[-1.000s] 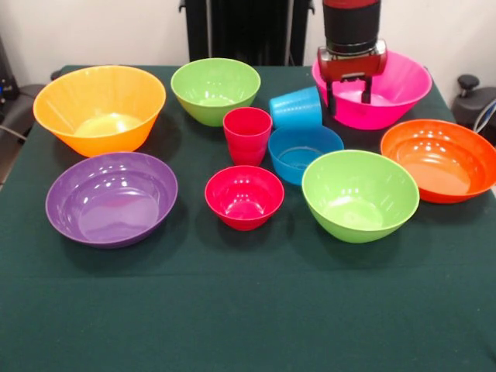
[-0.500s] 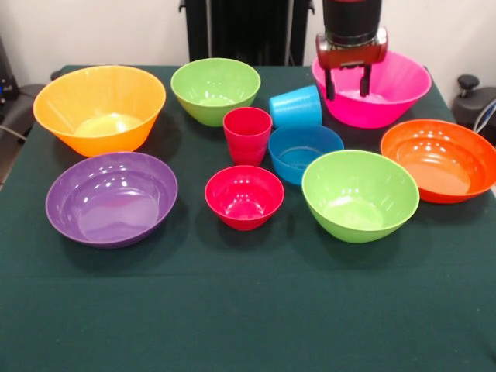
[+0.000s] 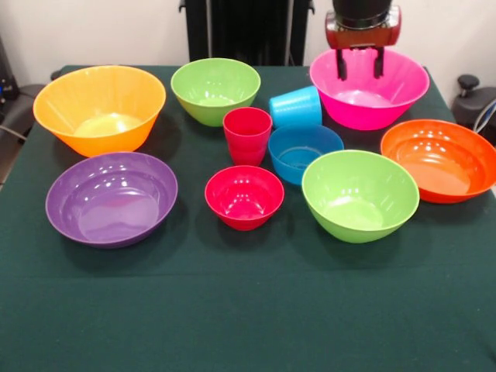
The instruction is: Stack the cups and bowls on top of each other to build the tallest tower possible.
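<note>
Green cloth covers the table (image 3: 232, 310). Nearest stand the small red bowl (image 3: 244, 196) and a lime bowl (image 3: 360, 195); behind them the small blue bowl (image 3: 304, 153) and upright ribbed red cup (image 3: 247, 135). Farther back the sky-blue cup (image 3: 296, 108) lies tipped, left of the pink bowl (image 3: 369, 87), over which the gripper (image 3: 360, 63) hangs, fingers apart and empty.

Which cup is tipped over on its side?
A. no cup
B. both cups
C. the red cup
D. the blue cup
D: the blue cup lies on its side behind the blue bowl, while the red cup stands upright.
</note>
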`<action>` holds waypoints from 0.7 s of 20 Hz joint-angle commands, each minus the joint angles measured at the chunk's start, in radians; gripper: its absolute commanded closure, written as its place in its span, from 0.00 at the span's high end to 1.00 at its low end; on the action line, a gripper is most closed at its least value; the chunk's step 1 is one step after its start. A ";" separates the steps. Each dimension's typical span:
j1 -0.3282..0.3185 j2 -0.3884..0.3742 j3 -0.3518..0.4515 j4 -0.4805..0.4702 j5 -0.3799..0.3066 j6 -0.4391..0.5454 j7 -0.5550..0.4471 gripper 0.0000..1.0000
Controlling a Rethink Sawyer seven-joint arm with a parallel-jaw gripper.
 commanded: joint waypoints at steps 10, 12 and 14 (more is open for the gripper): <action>0.070 0.162 0.120 -0.030 0.048 -0.261 0.264 1.00; 0.076 0.165 0.103 -0.035 0.030 -0.276 0.267 1.00; 0.097 0.163 0.062 -0.054 0.015 -0.277 0.261 1.00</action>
